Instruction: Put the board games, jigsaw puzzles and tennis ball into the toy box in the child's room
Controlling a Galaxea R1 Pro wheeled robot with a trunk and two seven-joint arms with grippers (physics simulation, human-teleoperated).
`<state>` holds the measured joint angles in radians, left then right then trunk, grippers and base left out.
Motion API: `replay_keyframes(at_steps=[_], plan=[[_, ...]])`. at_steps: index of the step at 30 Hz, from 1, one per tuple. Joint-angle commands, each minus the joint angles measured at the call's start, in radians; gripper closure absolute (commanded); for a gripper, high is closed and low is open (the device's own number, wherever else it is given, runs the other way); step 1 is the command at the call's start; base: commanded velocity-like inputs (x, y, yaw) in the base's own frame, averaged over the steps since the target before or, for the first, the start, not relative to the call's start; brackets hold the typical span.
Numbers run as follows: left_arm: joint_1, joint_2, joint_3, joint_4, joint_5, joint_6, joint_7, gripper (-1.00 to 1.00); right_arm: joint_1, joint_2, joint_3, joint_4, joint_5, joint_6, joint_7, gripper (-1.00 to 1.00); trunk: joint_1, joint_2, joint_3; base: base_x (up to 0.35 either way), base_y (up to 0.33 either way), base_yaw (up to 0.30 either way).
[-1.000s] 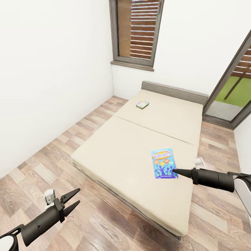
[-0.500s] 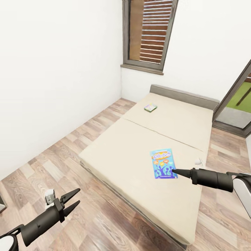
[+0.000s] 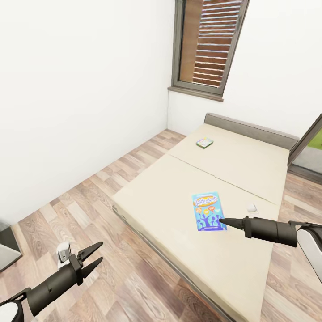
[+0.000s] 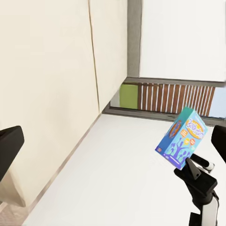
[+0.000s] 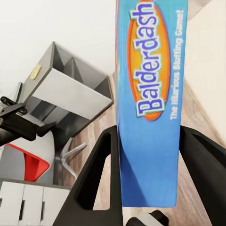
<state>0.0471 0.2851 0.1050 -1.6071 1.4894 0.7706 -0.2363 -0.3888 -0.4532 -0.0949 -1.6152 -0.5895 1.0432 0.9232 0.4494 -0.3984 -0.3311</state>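
Note:
My right gripper (image 3: 222,220) is shut on the blue board game (image 3: 209,212), a flat "Balderdash" box held just above the beige bed (image 3: 179,188). The right wrist view shows this box (image 5: 150,94) clamped between both fingers (image 5: 101,169). From the left wrist view the box (image 4: 181,136) stands tilted on the gripper (image 4: 188,162). A second, smaller board game (image 3: 204,142) with green edges lies far up the bed near the headboard (image 3: 250,127). My left gripper (image 3: 93,256) hangs open and empty over the wood floor. The toy box is out of view.
A white wall (image 3: 80,98) runs along the left, with a strip of plank floor (image 3: 89,201) between it and the bed. A shuttered window (image 3: 210,44) is at the back. A grey furniture corner (image 3: 6,246) pokes in at the left edge.
The whole picture has slid to the right, so the camera has turned left. The blue board game stays in my right gripper. A grey furniture corner has come into view at the left.

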Motion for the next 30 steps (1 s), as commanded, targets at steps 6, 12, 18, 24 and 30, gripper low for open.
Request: replay_keyframes(at_steps=[6, 12, 18, 24, 30], plan=[[0.0, 0.0, 0.001, 0.0, 0.0, 0.004, -0.005, -1.0, -0.001, 0.001, 0.001, 0.0, 0.001, 0.004, 0.005, 1.0, 0.001, -0.002, 0.007, 0.0, 0.0, 0.187], [0.0, 0.0, 0.001, 0.0, 0.0, 0.004, -0.008, -1.0, -0.001, 0.003, 0.002, 0.0, 0.001, 0.004, 0.005, 1.0, 0.001, -0.002, 0.016, 0.0, 0.0, 0.189], [0.0, 0.0, 0.001, 0.0, 0.0, 0.004, -0.009, -1.0, -0.001, 0.003, 0.002, 0.0, 0.001, 0.004, 0.005, 1.0, 0.001, -0.002, 0.024, 0.0, 0.0, 0.19], [0.0, 0.0, 0.001, 0.0, 0.0, 0.004, -0.009, -1.0, -0.001, 0.004, 0.002, 0.0, 0.001, 0.004, 0.004, 1.0, 0.001, -0.002, 0.033, 0.0, 0.0, 0.191], [0.0, 0.0, 0.001, 0.0, 0.0, 0.004, -0.009, -1.0, -0.001, 0.006, 0.002, 0.0, 0.001, 0.004, 0.004, 1.0, 0.001, -0.002, 0.041, 0.0, 0.0, 0.192]])
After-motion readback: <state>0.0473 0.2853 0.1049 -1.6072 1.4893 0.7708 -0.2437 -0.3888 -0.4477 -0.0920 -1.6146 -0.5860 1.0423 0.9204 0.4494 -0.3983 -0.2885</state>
